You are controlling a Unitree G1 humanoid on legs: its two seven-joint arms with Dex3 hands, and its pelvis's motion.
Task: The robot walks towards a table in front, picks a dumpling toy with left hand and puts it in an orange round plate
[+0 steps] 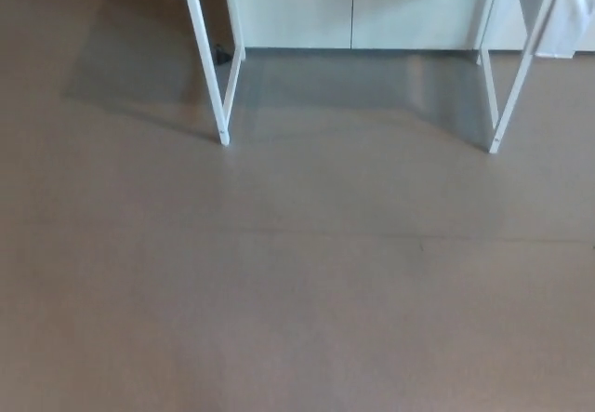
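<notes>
Head view shows no part of the robot: neither the left hand nor the right hand is in the picture, so whether their fingers are spread or pressed together cannot be told. The dumpling toy and the orange round plate are also out of sight; the surface that would carry them is cut off by the top edge, and only its white legs show.

The left leg point(212, 63) comes down from about 11 o'clock and meets the floor point(297, 300) left of centre. The right leg point(514, 77) comes down from about 1 o'clock and lands near the right edge. Each is a pair of thin bars joined at the foot.

Between and behind the legs, at 12 o'clock, stands a pale cabinet point(353, 7) with dark handles, its upper part cropped. Something white hangs at the upper right corner, too cropped to identify.

From the legs down to 6 o'clock the grey-brown floor lies open and bare, crossed by a faint seam.
</notes>
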